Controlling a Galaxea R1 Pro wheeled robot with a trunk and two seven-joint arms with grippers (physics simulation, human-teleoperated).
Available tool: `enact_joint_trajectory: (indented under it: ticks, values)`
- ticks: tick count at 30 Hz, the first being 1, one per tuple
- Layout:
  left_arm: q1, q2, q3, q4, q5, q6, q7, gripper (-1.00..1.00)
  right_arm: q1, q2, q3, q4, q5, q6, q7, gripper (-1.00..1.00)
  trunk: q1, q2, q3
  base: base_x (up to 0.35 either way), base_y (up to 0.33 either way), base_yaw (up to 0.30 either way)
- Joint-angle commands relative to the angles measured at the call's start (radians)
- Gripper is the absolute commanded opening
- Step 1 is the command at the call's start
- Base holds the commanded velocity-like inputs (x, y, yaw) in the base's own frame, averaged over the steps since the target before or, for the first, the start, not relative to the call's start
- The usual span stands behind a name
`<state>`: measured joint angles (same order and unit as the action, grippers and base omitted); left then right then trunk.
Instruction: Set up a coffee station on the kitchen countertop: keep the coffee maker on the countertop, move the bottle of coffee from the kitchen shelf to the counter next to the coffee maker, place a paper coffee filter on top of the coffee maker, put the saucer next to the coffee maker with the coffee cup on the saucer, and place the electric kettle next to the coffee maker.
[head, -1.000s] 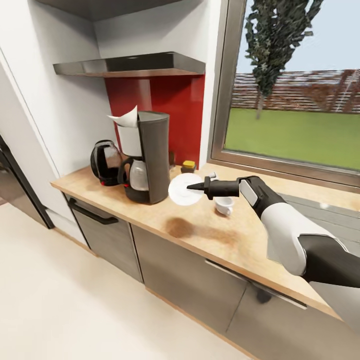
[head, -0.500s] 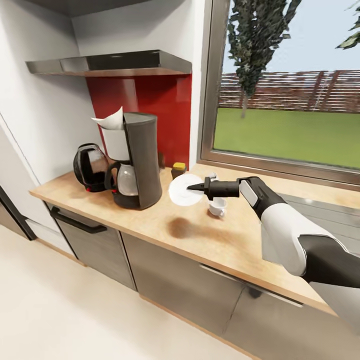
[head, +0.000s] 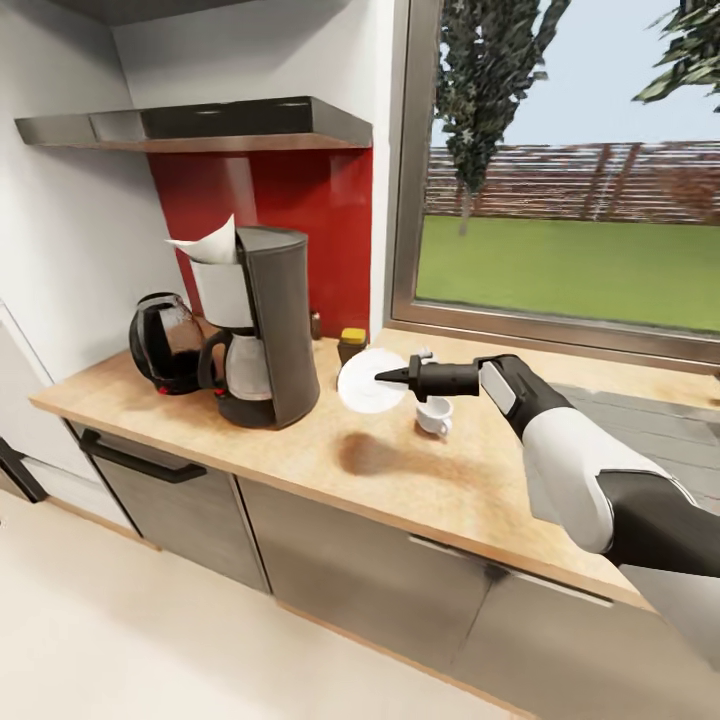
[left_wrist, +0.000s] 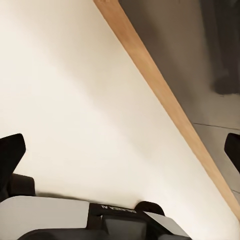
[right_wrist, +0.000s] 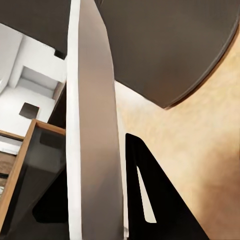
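1. I face the kitchen bench (head: 440, 490), a red panel and the kitchen shelf (head: 190, 125) behind it, a window to the right.
2. Going left to right: electric kettle (head: 160, 345), coffee maker (head: 265, 330) with the paper coffee filter (head: 208, 243) on top, bottle of coffee (head: 351, 345). I judge these placed.
3. My right pincer (head: 385, 377) is clamped on the saucer (head: 366, 383), held on edge above the bench beside the coffee maker.
4. The coffee cup (head: 433, 415) waits just beyond; setting down the saucer and then the cup remains.
5. My left pincer (left_wrist: 120, 150) hangs spread wide, empty, over the floor.
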<state>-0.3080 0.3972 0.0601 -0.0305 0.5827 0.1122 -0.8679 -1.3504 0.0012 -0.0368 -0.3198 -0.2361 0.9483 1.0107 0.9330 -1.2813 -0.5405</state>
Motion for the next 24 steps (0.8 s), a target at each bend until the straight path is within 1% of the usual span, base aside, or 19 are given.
enact_joint_trajectory:
  ticks: [1, 5, 13, 17, 21, 24]
  values:
    - [0.0, 0.0, 0.006, 0.0, 0.0, 0.01, -0.003, 1.0, -0.001, 0.0, -0.005, 0.009, 0.001, 0.006, 0.005, -1.0, 0.0, -0.001, -0.001, -0.016, 0.23, -0.018]
    - [0.0, 0.0, 0.006, 0.0, 0.0, 0.01, -0.003, 1.0, -0.001, 0.001, -0.004, 0.042, 0.001, 0.004, 0.004, -1.0, 0.0, -0.001, -0.001, -0.008, 0.123, -0.009]
    - [0.0, 0.0, 0.006, 0.0, 0.0, 0.01, -0.002, 1.0, -0.001, 0.005, -0.003, 0.07, 0.001, 0.002, 0.001, -1.0, 0.0, -0.001, -0.001, 0.034, 0.107, -0.001]
    - [0.0, 0.0, 0.006, 0.0, 0.0, 0.01, -0.002, 1.0, -0.001, 0.005, -0.003, 0.076, 0.002, 0.001, -0.002, -1.0, 0.0, -0.001, -0.001, 0.015, 0.035, 0.0]
    - [0.0, 0.0, 0.006, 0.0, 0.0, 0.01, -0.002, 1.0, -0.001, 0.005, -0.004, 0.13, 0.002, 0.0, -0.005, -1.0, 0.0, -0.001, -0.001, 0.002, 0.004, 0.0]
    - [0.0, 0.0, 0.006, 0.0, 0.0, 0.01, -0.002, 1.0, -0.001, 0.005, -0.004, 0.141, 0.002, 0.0, -0.022, -1.0, 0.0, -0.001, -0.001, 0.0, 0.0, 0.0]
